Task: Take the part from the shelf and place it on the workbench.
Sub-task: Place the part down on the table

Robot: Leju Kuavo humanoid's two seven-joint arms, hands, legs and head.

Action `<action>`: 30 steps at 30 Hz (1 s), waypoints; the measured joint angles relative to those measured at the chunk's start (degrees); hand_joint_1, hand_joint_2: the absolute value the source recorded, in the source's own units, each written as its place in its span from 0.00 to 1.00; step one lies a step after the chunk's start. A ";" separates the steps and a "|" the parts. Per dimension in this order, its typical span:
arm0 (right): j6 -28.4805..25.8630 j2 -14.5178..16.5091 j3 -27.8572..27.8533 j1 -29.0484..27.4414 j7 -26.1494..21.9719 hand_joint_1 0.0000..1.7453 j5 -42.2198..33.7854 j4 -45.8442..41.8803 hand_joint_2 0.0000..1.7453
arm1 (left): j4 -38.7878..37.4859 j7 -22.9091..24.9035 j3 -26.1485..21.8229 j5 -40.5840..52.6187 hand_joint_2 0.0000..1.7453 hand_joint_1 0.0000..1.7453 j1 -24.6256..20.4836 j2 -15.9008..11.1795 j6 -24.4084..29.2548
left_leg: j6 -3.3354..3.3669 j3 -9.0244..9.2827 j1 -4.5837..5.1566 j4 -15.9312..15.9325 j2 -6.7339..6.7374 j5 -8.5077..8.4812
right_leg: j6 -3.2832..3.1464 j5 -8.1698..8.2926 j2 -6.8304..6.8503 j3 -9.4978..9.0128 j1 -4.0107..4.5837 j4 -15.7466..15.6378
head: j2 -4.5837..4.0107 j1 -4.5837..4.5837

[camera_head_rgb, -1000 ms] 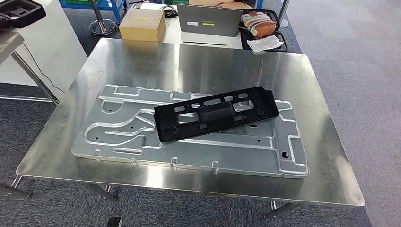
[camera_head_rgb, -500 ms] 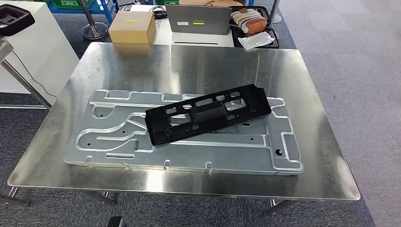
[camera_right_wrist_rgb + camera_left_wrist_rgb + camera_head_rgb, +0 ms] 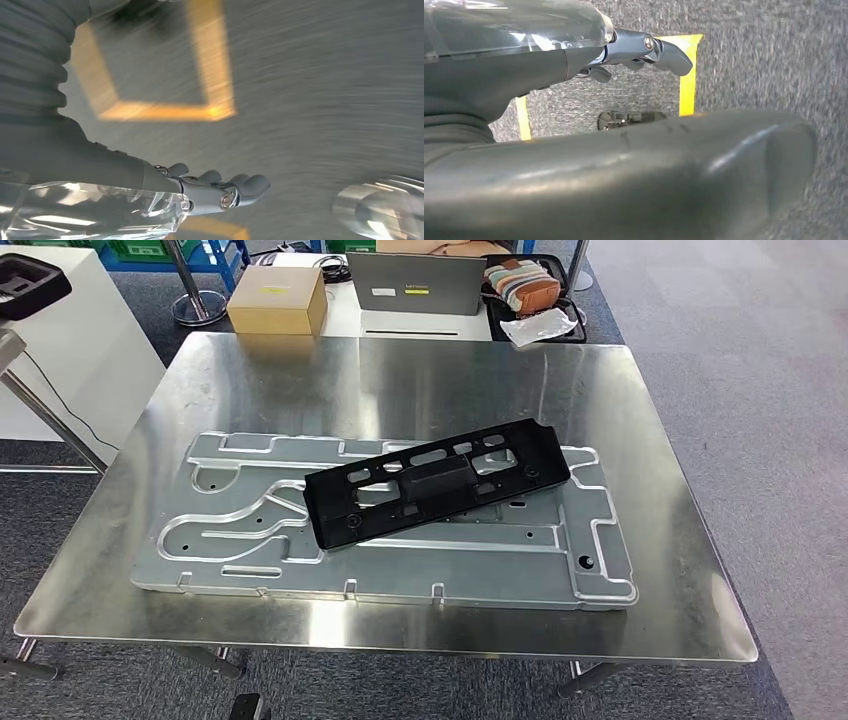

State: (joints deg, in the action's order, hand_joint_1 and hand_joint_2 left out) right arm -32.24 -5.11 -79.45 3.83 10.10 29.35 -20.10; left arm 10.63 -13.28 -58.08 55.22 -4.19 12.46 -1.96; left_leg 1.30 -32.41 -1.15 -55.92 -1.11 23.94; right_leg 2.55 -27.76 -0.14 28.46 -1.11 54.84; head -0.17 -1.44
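**Black part lying on the plate, both hands empty over the floor**

One black plastic part (image 3: 437,483), long and pierced with slots, lies slantwise on one large stamped aluminium plate (image 3: 250,530), its right end farther than its left. The plate rests flat on the steel table (image 3: 420,370), nearer the near edge. Nothing touches the part.

The left hand (image 3: 634,55) hangs above grey carpet (image 3: 764,65) marked with yellow tape (image 3: 687,80); its fingers are loosely extended and hold nothing. The right hand (image 3: 215,190) also hangs over the carpet with fingers gently curved, apart from the thumb, holding nothing.

Beyond the table's far edge stand one cardboard box (image 3: 277,298), one grey laptop (image 3: 416,283) and one striped pouch (image 3: 519,285), with a clear plastic bag (image 3: 540,328) just beside it. At far left is a white cabinet (image 3: 70,360) behind another table carrying a black tray (image 3: 30,285).
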 joint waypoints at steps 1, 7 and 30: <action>0.53 1.90 1.92 0.07 3.38 0.00 4.50 1.40 1.00 | -0.01 -0.08 0.06 0.40 0.00 0.00 -0.05 0.01 -0.27 | 0.20 0.45 -0.11 0.99 0.19 -0.63 | -0.01 -0.82 0.01 0.16 -0.01 0.68 | 0.00 0.00; 8.61 9.64 17.18 0.08 10.45 0.00 24.09 6.42 1.00 | -0.01 -1.05 0.61 2.13 0.00 0.00 -0.16 -0.23 -1.46 | -0.09 -0.85 -0.15 1.01 0.91 -1.58 | 0.85 -7.86 0.10 5.98 -0.89 15.15 | 0.00 0.02; 19.04 13.08 36.05 0.27 11.14 0.00 33.04 8.83 1.00 | -0.05 0.91 3.90 5.71 0.00 0.00 -1.93 -0.75 -4.03 | -0.35 6.50 1.30 -0.06 0.90 6.20 | -1.57 5.48 0.34 8.00 0.32 3.49 | 0.00 -0.03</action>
State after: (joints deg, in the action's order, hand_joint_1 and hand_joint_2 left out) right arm -13.21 7.97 -43.40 4.10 21.24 62.40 -11.28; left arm 10.57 -12.37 -54.18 60.93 -6.11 11.71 -5.99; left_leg 0.95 -25.91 0.15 -55.98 -0.21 30.14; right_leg 0.98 -22.27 0.20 36.46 -0.78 58.32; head -0.17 -1.46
